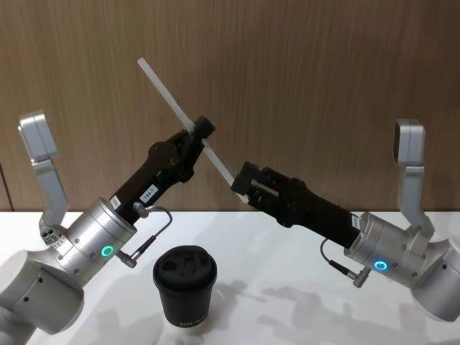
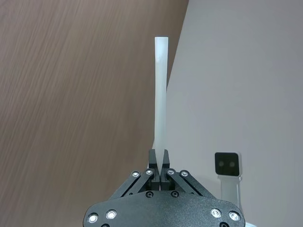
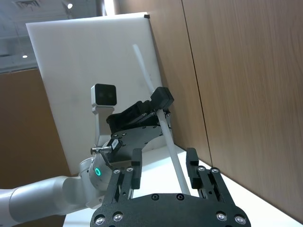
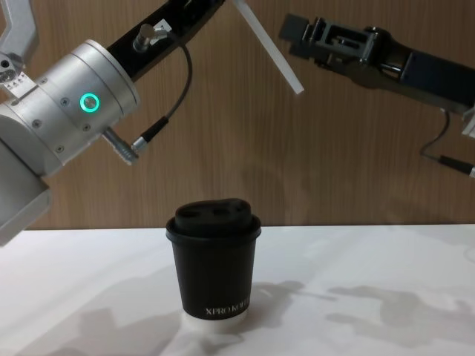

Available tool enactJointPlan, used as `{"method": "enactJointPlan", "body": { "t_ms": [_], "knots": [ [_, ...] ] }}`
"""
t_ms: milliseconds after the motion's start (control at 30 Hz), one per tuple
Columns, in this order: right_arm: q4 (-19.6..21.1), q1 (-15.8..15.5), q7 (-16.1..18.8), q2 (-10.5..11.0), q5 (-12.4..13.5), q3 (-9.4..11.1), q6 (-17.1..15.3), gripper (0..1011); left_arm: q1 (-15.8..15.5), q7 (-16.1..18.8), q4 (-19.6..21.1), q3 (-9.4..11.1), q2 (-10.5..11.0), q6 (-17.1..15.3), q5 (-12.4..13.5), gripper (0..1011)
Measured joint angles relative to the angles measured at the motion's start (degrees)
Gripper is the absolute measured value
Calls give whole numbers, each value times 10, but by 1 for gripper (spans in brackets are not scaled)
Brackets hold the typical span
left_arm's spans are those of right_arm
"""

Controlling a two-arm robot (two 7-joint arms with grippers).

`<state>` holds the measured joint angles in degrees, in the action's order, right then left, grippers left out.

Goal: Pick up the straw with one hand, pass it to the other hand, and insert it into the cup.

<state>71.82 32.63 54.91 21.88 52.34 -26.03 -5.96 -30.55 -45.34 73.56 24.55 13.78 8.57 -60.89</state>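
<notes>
Left gripper [image 1: 200,134] raised, clamping tilted straw [image 1: 162,90] near mid-length; right gripper [image 1: 242,185] just beside straw's lower end; cup [image 1: 185,286] upright on white table [image 1: 287,244], near, between arms.

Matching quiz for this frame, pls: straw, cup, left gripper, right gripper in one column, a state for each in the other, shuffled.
Column 1
1. straw
2. cup
3. left gripper
4. right gripper

Column 2
A. open, fingers on either side of the straw's lower end
B. standing upright on the table
C. shut on the straw
D. tilted, up in the air

Pairs: 1-D, 2-B, 3-C, 4-A
</notes>
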Motion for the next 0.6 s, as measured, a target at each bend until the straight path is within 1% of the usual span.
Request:
{"method": "enactJointPlan", "body": {
  "t_ms": [67,100,233,367,400,433,500,533,600],
  "knots": [
    [0,0,0,0,0,0,0,605,-1,4,3,3,4,0,6,5],
    [0,0,0,0,0,0,0,662,-1,6,4,4,6,0,9,5],
    [0,0,0,0,0,0,0,767,-1,13,12,9,14,-1,22,5],
    [0,0,0,0,0,0,0,892,-1,23,27,15,29,-5,44,5],
    [0,0,0,0,0,0,0,909,-1,25,30,16,31,-6,47,5],
    [0,0,0,0,0,0,0,940,-1,29,36,18,37,-8,56,5],
    [0,0,0,0,0,0,0,985,0,33,43,19,42,-10,63,4],
    [0,0,0,0,0,0,0,999,1,37,52,21,49,-12,73,5],
    [0,0,0,0,0,0,0,1001,2,42,60,23,55,-14,80,5]
  ]
}}
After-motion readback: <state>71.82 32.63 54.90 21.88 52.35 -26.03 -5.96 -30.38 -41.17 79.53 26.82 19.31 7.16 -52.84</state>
